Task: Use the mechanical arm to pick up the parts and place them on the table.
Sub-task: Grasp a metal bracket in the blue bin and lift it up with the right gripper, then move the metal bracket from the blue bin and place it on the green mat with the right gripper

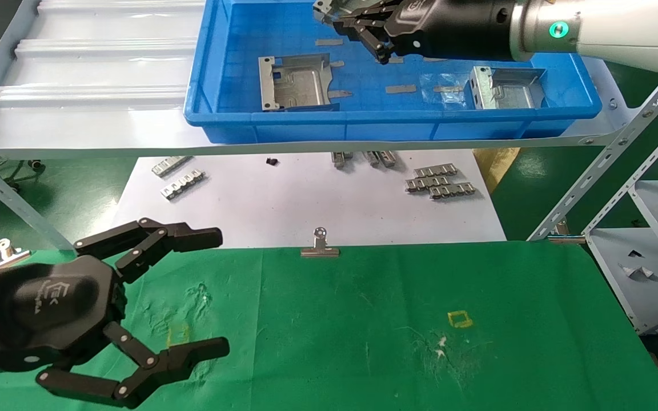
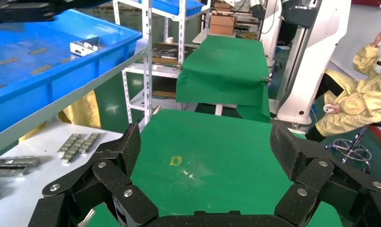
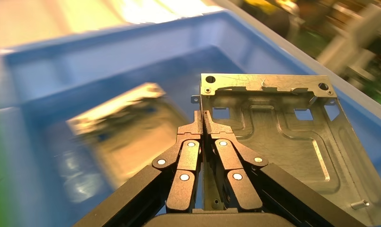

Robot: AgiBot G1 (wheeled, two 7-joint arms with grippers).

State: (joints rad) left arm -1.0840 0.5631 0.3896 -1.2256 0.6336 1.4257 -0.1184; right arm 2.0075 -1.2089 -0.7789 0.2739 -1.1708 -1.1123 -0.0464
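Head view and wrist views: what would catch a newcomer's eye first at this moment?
The right gripper, up over the blue tray on the shelf, is clamped on the edge of a metal bracket. Two more brackets lie in the tray. The left gripper hovers open over the green table, holding nothing.

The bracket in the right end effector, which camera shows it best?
The right wrist view: the bracket fills its right half, pinched at its flange by the right end effector. The head view shows only a sliver at the top edge; the left wrist view shows none.
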